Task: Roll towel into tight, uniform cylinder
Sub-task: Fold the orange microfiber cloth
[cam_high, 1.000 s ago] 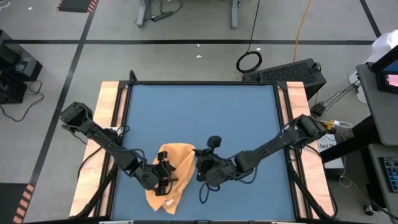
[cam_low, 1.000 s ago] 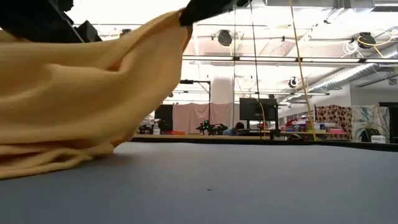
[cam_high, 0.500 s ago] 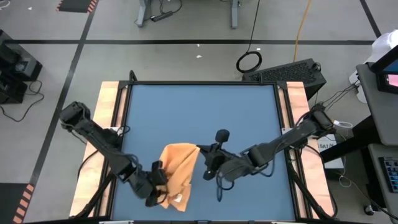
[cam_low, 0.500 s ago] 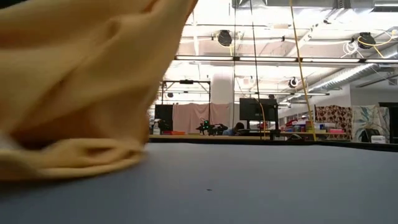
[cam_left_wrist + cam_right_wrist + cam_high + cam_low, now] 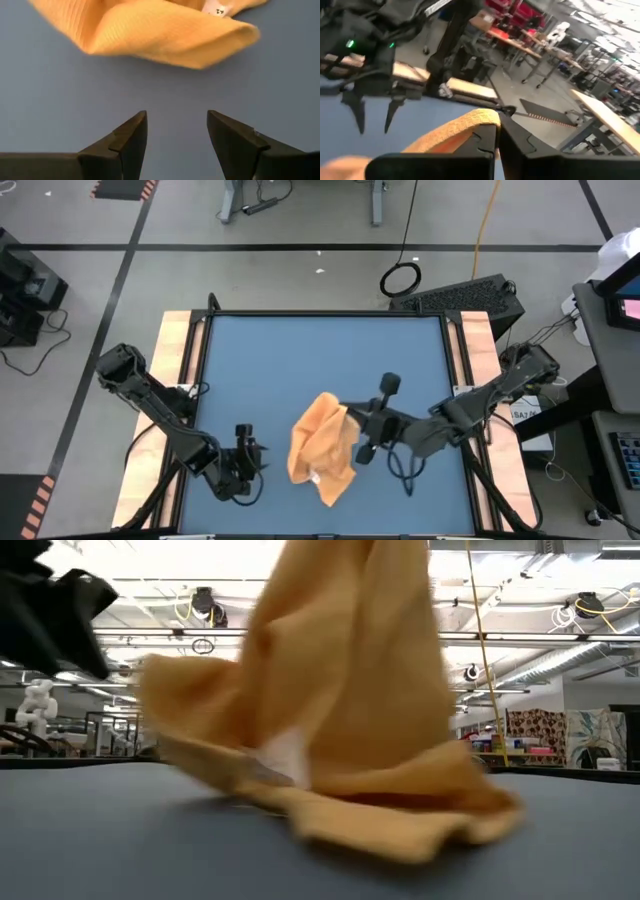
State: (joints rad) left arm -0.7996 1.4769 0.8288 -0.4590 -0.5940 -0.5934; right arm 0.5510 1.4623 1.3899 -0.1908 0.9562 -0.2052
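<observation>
Blue counter (image 5: 300, 360), seen whole only from above, the orange-yellow towel (image 5: 322, 446) hanging over its front-middle, nearly all of it lifted. Right hand (image 5: 352, 423) clenched on that raised towel edge, the pinch shown closely in the right wrist view (image 5: 495, 131); left hand (image 5: 248, 457) released and empty, well apart to the towel's left, fingers (image 5: 131, 137) spread above bare counter. Small white tag (image 5: 216, 10) legible only in the left wrist view, blurred white in the low view (image 5: 285, 753).
</observation>
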